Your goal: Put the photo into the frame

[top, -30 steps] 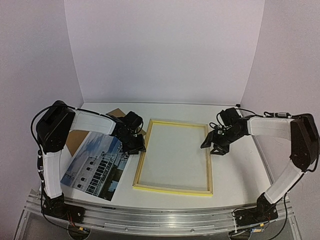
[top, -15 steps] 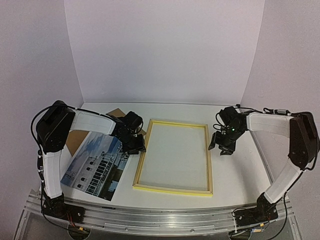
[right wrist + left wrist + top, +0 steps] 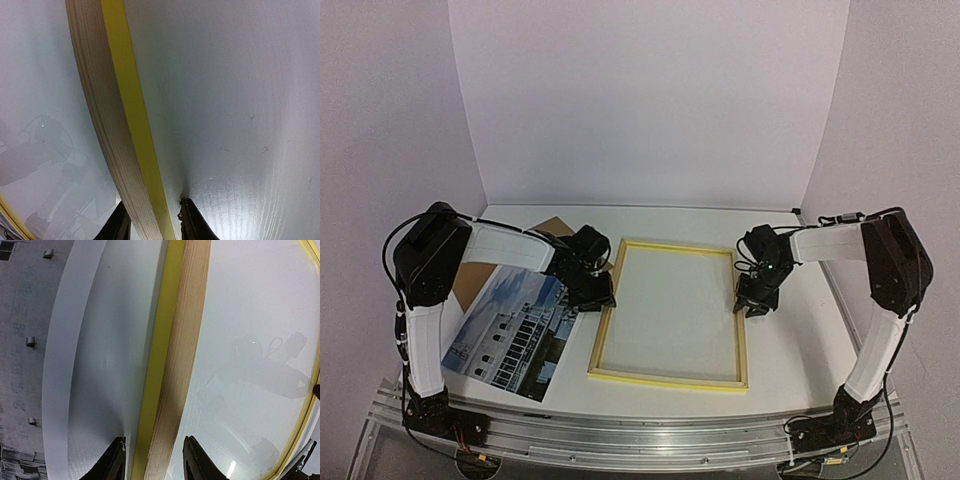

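The frame lies flat mid-table, back up, with a thin yellow border and pale wood. The photo, a white building under blue sky, lies to its left. My left gripper is open, its jaws astride the frame's left rail with a small gap on each side; the photo's edge shows at the left. My right gripper is open, its jaws close astride the right rail with its fingertips down at the table.
A brown backing board lies partly under the photo, with a corner showing at the back left. A glossy clear pane fills the frame's opening. White walls close in the table on three sides.
My right gripper has swung in from right of the frame and come down over its right rail. My left gripper has shifted slightly right with the left rail; the frame has nudged slightly right.
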Controlling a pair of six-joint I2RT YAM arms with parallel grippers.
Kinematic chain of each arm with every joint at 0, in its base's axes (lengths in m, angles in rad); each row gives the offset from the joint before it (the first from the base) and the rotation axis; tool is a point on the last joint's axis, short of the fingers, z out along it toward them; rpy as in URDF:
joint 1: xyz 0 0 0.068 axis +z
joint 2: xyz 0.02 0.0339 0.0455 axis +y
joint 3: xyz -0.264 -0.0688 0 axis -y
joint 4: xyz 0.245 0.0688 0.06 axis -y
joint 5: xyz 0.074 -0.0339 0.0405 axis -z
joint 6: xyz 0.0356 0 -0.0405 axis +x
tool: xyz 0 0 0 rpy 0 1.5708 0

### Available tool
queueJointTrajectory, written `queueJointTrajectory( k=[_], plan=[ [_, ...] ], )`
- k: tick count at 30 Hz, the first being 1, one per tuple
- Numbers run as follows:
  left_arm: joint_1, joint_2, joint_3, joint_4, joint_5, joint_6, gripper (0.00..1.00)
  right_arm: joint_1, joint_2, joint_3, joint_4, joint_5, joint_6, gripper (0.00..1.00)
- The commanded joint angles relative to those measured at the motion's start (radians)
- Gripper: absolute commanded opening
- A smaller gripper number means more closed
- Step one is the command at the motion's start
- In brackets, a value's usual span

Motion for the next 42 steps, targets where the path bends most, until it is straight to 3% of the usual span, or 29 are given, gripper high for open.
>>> queueJointTrajectory(
  k=[1, 5, 13, 22, 27, 29, 31, 34, 36, 39, 42],
  plan=[
    [-0.025, 0.008, 0.029, 0.002, -0.003, -0.028, 0.4, 0.003, 0.012, 0.014, 0.011, 0.09, -0.013, 0.24],
    [-0.049, 0.016, 0.031, 0.02, 0.008, -0.053, 0.4, -0.017, 0.012, 0.012, 0.01, 0.128, -0.056, 0.14],
    [-0.113, 0.069, 0.1, 0.039, 0.023, -0.09, 0.41, -0.145, 0.016, 0.016, 0.01, 0.15, -0.209, 0.15],
    [-0.183, 0.152, 0.194, 0.045, 0.056, -0.1, 0.41, -0.245, 0.088, 0.107, 0.014, -0.02, -0.462, 0.11],
    [-0.199, 0.136, 0.179, 0.053, 0.051, -0.112, 0.42, -0.265, 0.114, 0.16, 0.015, -0.024, -0.553, 0.12],
    [-0.2, 0.123, 0.171, 0.048, 0.043, -0.112, 0.46, -0.269, 0.101, 0.181, 0.012, -0.004, -0.591, 0.18],
    [-0.2, 0.106, 0.172, 0.023, 0.019, -0.104, 0.56, -0.269, 0.082, 0.204, -0.011, 0.048, -0.597, 0.23],
    [-0.199, 0.057, 0.185, -0.043, -0.052, -0.079, 0.73, -0.269, 0.036, 0.231, -0.051, 0.116, -0.561, 0.45],
    [-0.197, 0.003, 0.2, -0.095, -0.113, -0.06, 0.84, -0.269, -0.015, 0.229, -0.063, 0.145, -0.517, 0.53],
    [-0.183, -0.079, 0.214, -0.179, -0.209, -0.026, 0.97, -0.269, -0.097, 0.208, -0.066, 0.103, -0.423, 0.64],
    [-0.139, -0.189, 0.172, -0.234, -0.277, -0.011, 1.0, -0.242, -0.173, 0.185, -0.049, -0.024, -0.299, 0.84]
  ],
)
